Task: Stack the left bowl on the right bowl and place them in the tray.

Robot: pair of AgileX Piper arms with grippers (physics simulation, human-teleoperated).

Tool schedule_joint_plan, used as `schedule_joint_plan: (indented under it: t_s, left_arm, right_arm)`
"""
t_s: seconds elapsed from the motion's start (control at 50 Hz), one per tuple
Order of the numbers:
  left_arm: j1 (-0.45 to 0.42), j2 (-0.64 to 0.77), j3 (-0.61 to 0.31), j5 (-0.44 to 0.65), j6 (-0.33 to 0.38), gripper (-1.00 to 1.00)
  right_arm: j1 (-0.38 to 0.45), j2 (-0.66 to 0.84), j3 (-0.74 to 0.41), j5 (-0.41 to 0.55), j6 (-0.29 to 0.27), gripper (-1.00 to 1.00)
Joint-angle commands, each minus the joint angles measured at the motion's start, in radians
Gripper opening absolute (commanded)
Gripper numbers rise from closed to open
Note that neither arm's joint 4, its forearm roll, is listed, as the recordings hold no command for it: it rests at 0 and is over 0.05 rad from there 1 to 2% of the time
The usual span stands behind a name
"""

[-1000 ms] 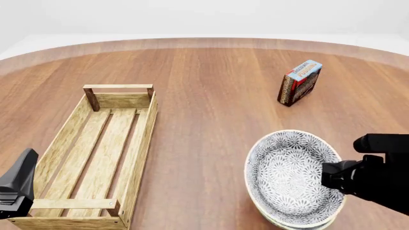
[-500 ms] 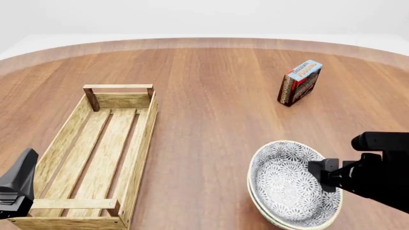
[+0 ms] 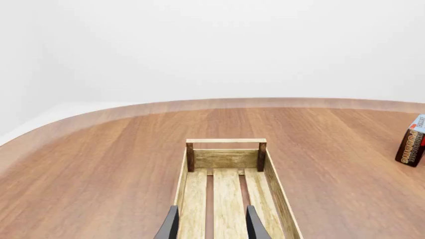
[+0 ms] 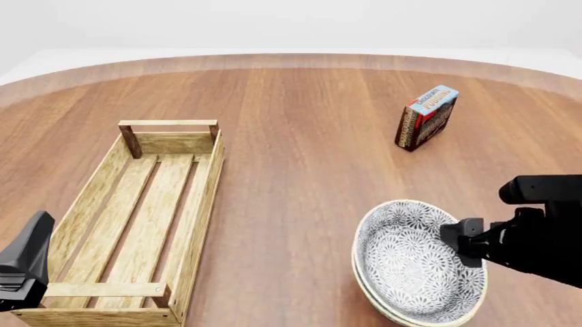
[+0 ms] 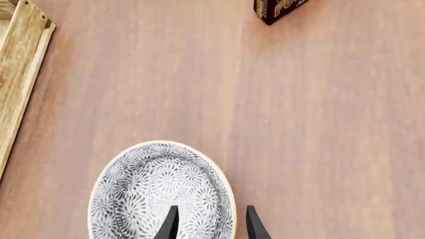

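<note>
The two floral bowls are stacked near the table's front right, the upper bowl [image 4: 411, 262] nested in the lower bowl [image 4: 380, 308]. The right wrist view shows the upper bowl [image 5: 159, 189]. My right gripper [image 4: 459, 244] is open at the stack's right rim, with one finger [image 5: 170, 225] over the bowl's inside and the other outside the rim. The light-wood tray [image 4: 206, 204] lies empty at the left. My left gripper [image 4: 27, 262] is open and empty at the tray's near end, and its fingers [image 3: 170, 226] point along the tray [image 3: 226, 141].
A small red-and-blue printed box [image 4: 426, 117] stands upright behind the bowls at the right, also in the left wrist view [image 3: 411, 147] and the right wrist view [image 5: 279, 9]. The tray's corner [image 5: 20, 59] shows far from the bowls. The round wooden table [image 4: 300, 136] ends in a curved far edge.
The upper bowl, raised and tilted a second ago, has come down level into the lower bowl. My right gripper has let go and drawn back slightly. The left arm has not moved.
</note>
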Motion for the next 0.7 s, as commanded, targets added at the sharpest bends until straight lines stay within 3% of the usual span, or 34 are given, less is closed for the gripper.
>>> schedule_joint_plan:
  t_s: [0.02,0.1,0.2,0.26,0.42,0.7]
  left_arm:
    - [0.000,0.000,0.000,0.000,0.000,1.00]
    - [0.000,0.000,0.000,0.000,0.000,1.00]
    - [0.000,0.000,0.000,0.000,0.000,1.00]
    - [0.000,0.000,0.000,0.000,0.000,1.00]
    - [0.000,0.000,0.000,0.000,0.000,1.00]
    - [0.000,0.000,0.000,0.000,0.000,1.00]
  right_arm:
    - [-0.034,0.060,-0.082,0.092,-0.068,1.00]
    - [-0.069,0.078,-0.129,0.137,-0.105,1.00]
    - [-0.070,0.088,-0.135,0.157,-0.112,1.00]
    - [-0.088,0.130,-0.111,0.127,-0.123,1.00]
    - [-0.036,0.194,-0.016,0.029,-0.086,1.00]
    - [0.008,0.249,0.064,-0.042,-0.063,1.00]
